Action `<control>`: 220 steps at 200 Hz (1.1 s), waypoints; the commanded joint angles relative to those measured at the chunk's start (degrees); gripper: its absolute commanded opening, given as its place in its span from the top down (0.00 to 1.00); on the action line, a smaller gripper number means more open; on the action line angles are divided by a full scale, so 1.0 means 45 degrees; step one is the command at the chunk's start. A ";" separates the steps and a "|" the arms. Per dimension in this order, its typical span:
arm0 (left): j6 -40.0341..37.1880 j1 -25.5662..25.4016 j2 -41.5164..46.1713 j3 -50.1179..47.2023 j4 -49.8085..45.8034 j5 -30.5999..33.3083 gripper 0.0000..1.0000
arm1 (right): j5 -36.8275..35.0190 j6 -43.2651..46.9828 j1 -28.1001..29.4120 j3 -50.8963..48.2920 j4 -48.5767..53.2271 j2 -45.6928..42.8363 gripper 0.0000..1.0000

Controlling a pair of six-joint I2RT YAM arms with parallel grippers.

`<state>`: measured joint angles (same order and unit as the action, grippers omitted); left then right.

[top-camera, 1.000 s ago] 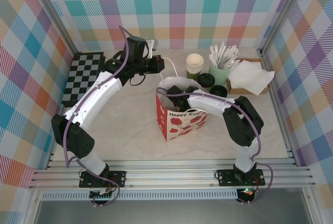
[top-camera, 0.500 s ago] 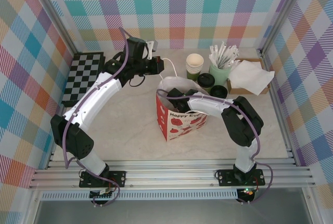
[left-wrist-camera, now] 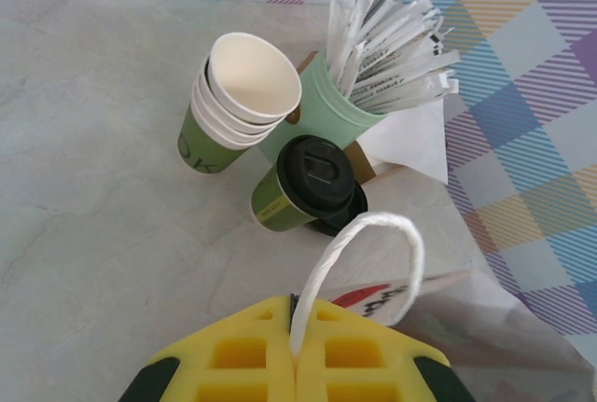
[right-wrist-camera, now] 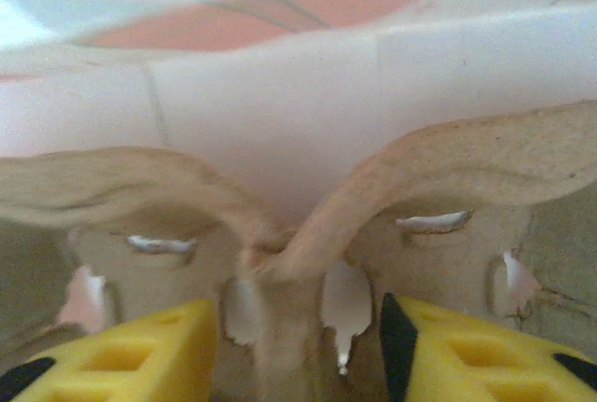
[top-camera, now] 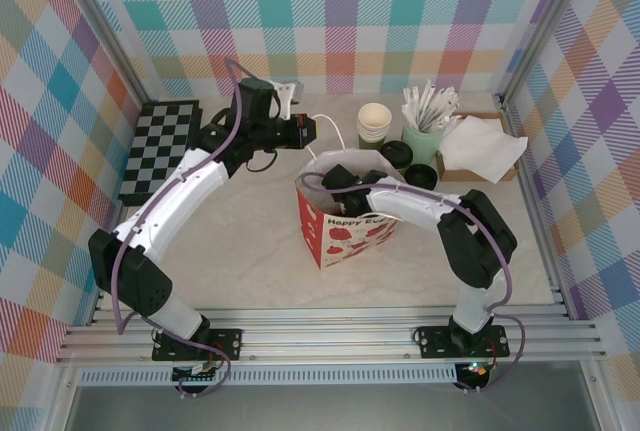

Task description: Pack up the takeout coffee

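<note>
Your right gripper (right-wrist-camera: pixel 298 327) has just spread open, leaving the brown moulded-pulp cup carrier (right-wrist-camera: pixel 448 169) inside the strawberry-print paper bag (top-camera: pixel 345 231), while your left gripper (left-wrist-camera: pixel 297 327) pinches the bag's white cord handle (left-wrist-camera: pixel 373 225); the black-lidded dark green paper cup stands behind the bag, unpacked.

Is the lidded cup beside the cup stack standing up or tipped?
Standing up: the cup has its black lid on top, facing upward.

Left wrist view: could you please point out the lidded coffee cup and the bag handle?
Lidded coffee cup (left-wrist-camera: pixel 317 171), left wrist view, on its black lid.
Bag handle (left-wrist-camera: pixel 378 219), left wrist view, loop's top.
</note>
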<state>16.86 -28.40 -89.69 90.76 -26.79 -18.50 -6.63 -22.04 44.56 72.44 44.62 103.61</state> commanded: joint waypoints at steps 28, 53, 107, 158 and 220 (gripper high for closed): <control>-0.0446 0.0138 0.0398 -0.0149 0.0096 -0.0197 1.00 | 0.0068 -0.0217 -0.0057 0.0760 0.0745 -0.1356 0.22; -0.0534 0.0141 0.0272 -0.0054 0.0000 -0.0143 1.00 | 0.0200 -0.0642 -0.0059 0.1163 0.1216 -0.1409 0.22; -0.0637 0.0141 0.0390 -0.0052 -0.0039 -0.0128 1.00 | 0.0781 -0.0205 -0.0061 0.1113 0.1435 -0.0868 0.79; -0.0714 0.0145 0.0495 -0.0039 -0.0178 -0.0010 1.00 | 0.0749 -0.0043 -0.0057 0.0196 0.0540 -0.0491 1.00; -0.0720 0.0141 0.0465 0.0002 -0.0191 -0.0009 1.00 | 0.0703 0.0114 -0.0058 -0.0415 -0.0214 0.0837 1.00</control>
<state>14.92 -28.40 -89.49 90.63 -27.00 -18.39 -3.77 -23.05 44.58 72.38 45.04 103.66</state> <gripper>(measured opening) 0.040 0.065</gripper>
